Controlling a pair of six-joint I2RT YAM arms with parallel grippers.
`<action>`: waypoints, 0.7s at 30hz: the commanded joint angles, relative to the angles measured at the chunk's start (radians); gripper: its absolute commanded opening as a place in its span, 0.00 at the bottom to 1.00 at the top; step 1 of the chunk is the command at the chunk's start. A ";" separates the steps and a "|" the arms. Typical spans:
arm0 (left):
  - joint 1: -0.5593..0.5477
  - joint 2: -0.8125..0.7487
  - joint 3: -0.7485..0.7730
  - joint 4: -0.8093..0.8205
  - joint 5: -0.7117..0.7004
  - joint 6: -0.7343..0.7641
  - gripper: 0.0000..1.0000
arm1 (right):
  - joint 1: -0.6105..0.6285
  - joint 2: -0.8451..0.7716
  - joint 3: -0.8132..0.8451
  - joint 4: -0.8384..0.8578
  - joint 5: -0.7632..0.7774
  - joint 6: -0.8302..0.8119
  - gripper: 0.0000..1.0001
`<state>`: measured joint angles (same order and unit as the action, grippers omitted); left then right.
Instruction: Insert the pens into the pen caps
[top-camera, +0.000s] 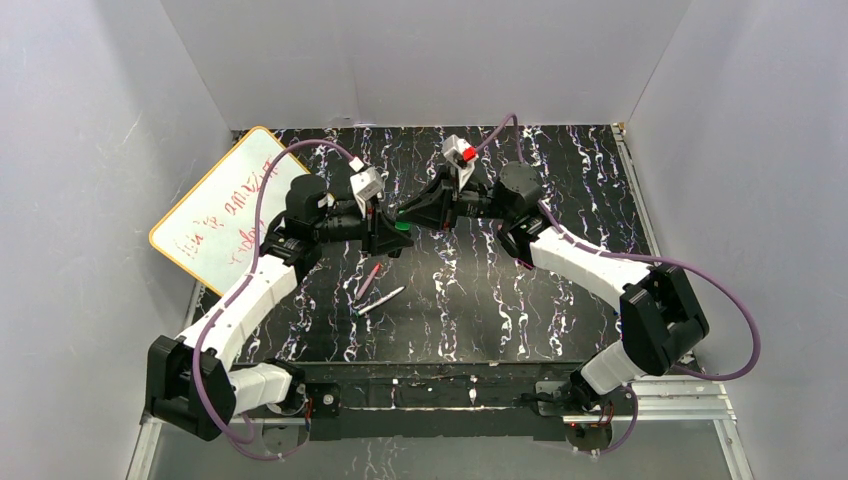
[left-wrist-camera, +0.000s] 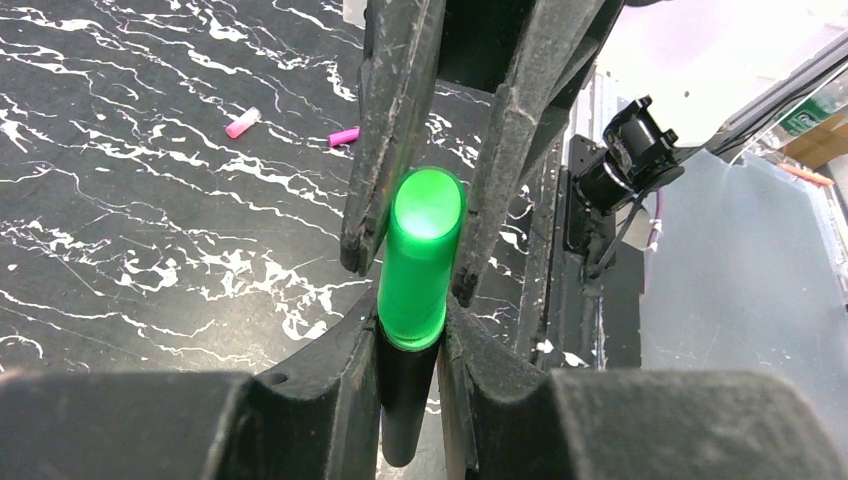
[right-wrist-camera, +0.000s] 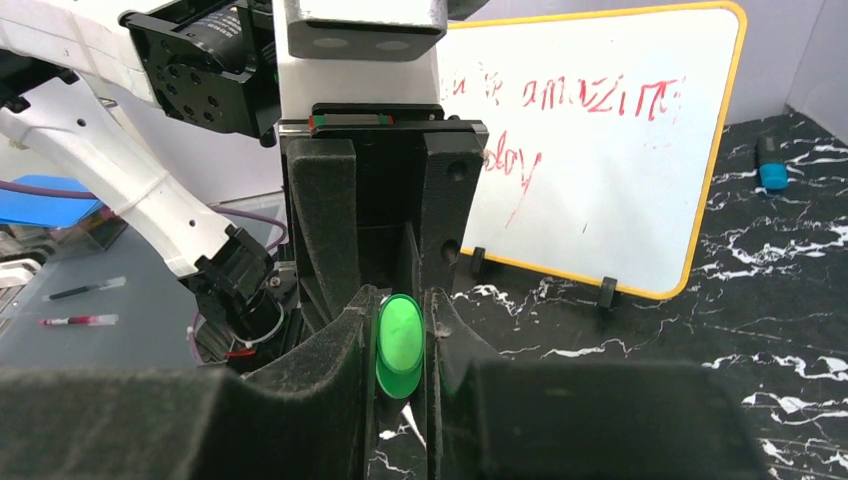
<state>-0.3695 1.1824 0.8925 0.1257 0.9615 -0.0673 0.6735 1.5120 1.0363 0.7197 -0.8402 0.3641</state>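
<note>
On my feed the tabletop (top-camera: 560, 300) is glossy black with white marble veining. The green cap (left-wrist-camera: 420, 250) is shiny, translucent plastic; the black pen (left-wrist-camera: 405, 410) looks smooth and duller. The fingers (left-wrist-camera: 300, 420) of my left hand (left-wrist-camera: 408, 345) and right hand (right-wrist-camera: 400, 345) are matt black, grainy and scuffed. The whiteboard (right-wrist-camera: 600, 150) is glossy with a yellow rim. The arm shells (top-camera: 250, 300) are smooth white plastic.

Right of the whiteboard (top-camera: 215, 215), my left gripper (top-camera: 393, 232) and right gripper (top-camera: 425, 213) meet above the table (top-camera: 560, 300), with the thick pen (left-wrist-camera: 405, 400) and cap (left-wrist-camera: 420, 260) between them (touching, in line). Nearer than the whiteboard lie a slim pen (top-camera: 367, 281) and a second slim pen (top-camera: 381, 299).
</note>
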 joint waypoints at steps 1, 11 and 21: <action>0.051 -0.047 0.142 0.297 -0.021 -0.068 0.00 | 0.027 0.059 -0.076 -0.181 -0.229 0.027 0.08; 0.058 -0.038 0.192 0.321 0.001 -0.094 0.00 | 0.028 0.076 -0.096 -0.158 -0.265 0.042 0.09; 0.057 -0.021 0.265 0.326 0.024 -0.104 0.00 | 0.031 0.096 -0.152 -0.040 -0.319 0.126 0.10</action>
<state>-0.3534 1.2110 0.9661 0.1448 1.0313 -0.1356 0.6540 1.5265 1.0019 0.9352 -0.8471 0.4515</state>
